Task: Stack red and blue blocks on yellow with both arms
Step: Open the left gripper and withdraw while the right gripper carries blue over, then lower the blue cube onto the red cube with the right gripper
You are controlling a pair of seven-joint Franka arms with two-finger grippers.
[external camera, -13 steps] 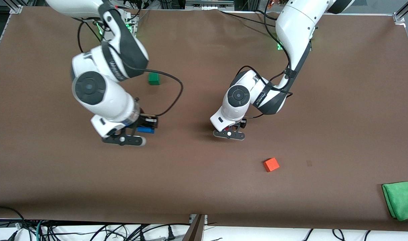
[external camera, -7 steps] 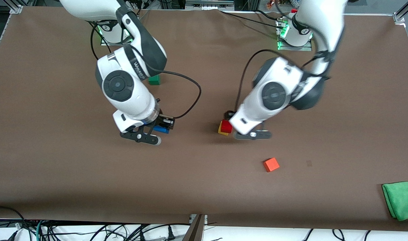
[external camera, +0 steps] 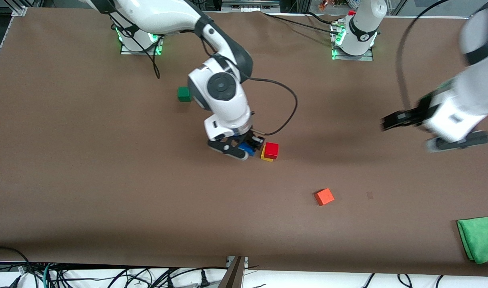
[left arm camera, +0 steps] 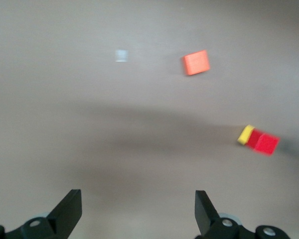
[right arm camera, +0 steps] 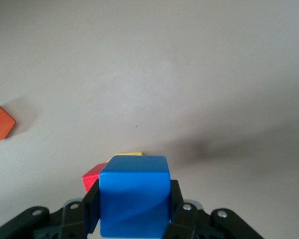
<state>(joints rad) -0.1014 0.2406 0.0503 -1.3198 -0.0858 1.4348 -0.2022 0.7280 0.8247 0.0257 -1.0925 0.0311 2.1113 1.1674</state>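
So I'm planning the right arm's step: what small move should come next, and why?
Probably carry the blue block sideways until it is centred above the red block, then lower it. The right gripper holds it beside the stack, red already on the yellow block. The left gripper, jaws open, is over bare table at the left arm's end.

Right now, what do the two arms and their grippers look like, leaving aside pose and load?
Both arms are glossy white with dark grey joint bands and round dark caps. The right arm trails a looping black cable, as does the left arm. The right gripper and left gripper are black with two flat fingers and small silver screws. Green lights glow at both bases.
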